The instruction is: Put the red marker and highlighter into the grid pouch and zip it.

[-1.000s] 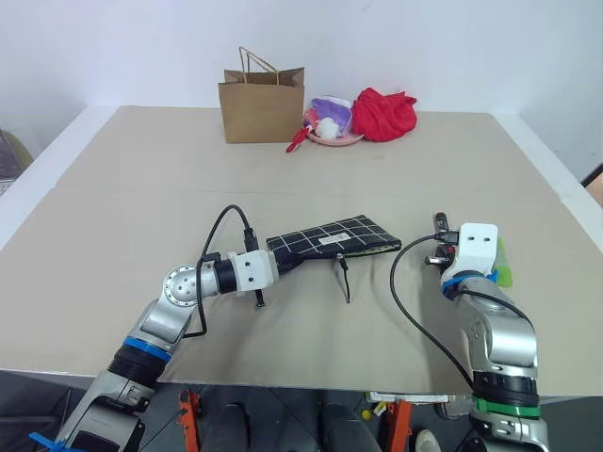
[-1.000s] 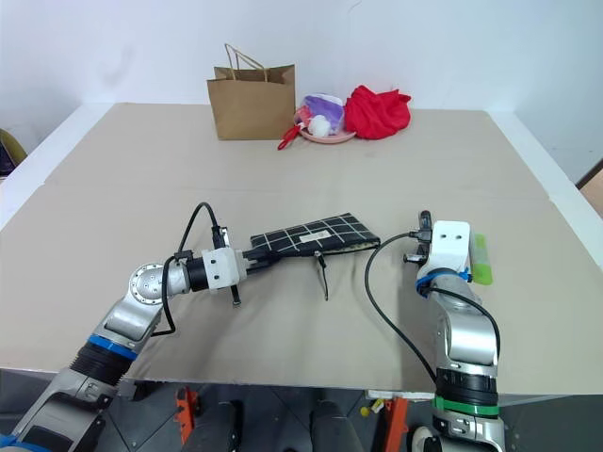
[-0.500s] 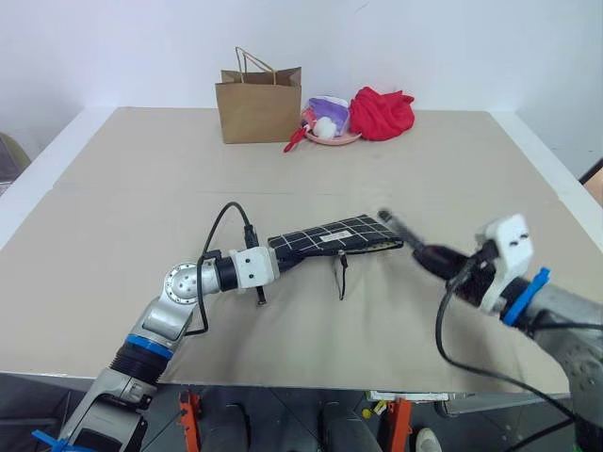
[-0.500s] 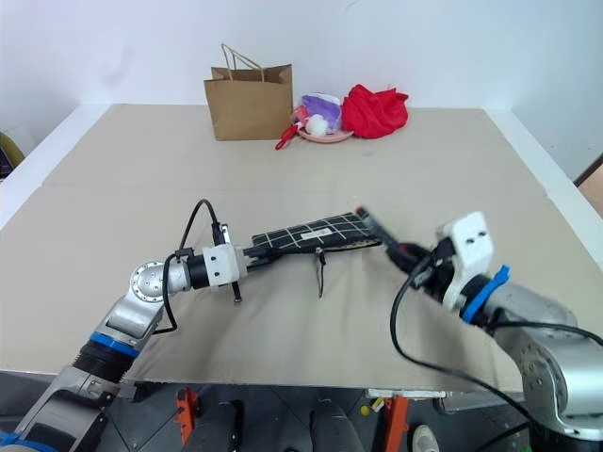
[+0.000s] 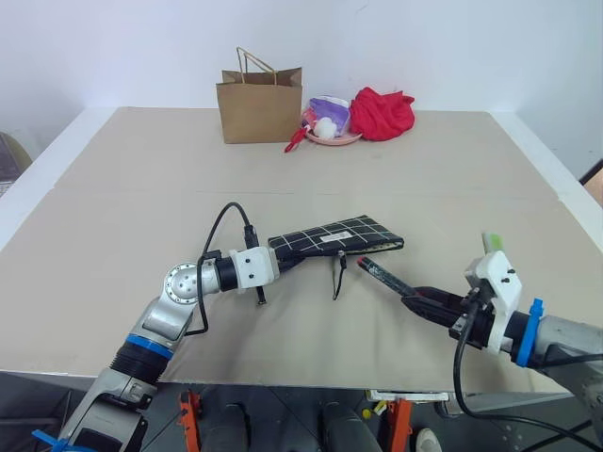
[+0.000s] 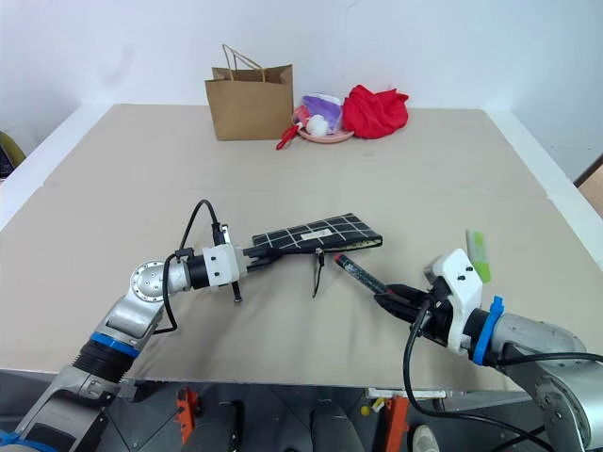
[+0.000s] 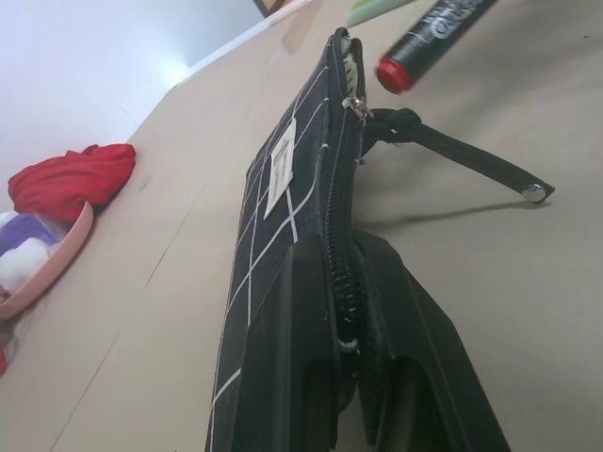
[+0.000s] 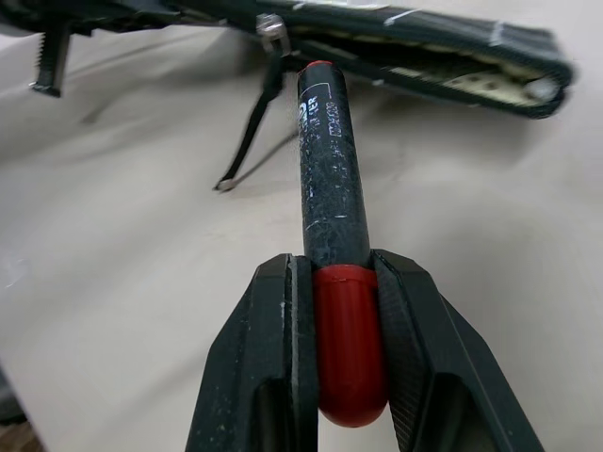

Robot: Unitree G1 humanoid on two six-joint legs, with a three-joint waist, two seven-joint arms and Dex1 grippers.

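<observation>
The right gripper point(image 8: 337, 282) pinched the red marker point(image 8: 332, 202), aimed at the grid pouch point(image 5: 334, 235) (zipper partly open). The left gripper point(image 5: 281, 262) clamped the pouch's end. Next, I think, slide it in.

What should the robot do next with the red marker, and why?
Probably ease the red marker forward into the grid pouch. The right gripper grips its red cap, its tip points at the pouch's open zipper edge, and the left gripper pinches the pouch's end to steady it.
</observation>
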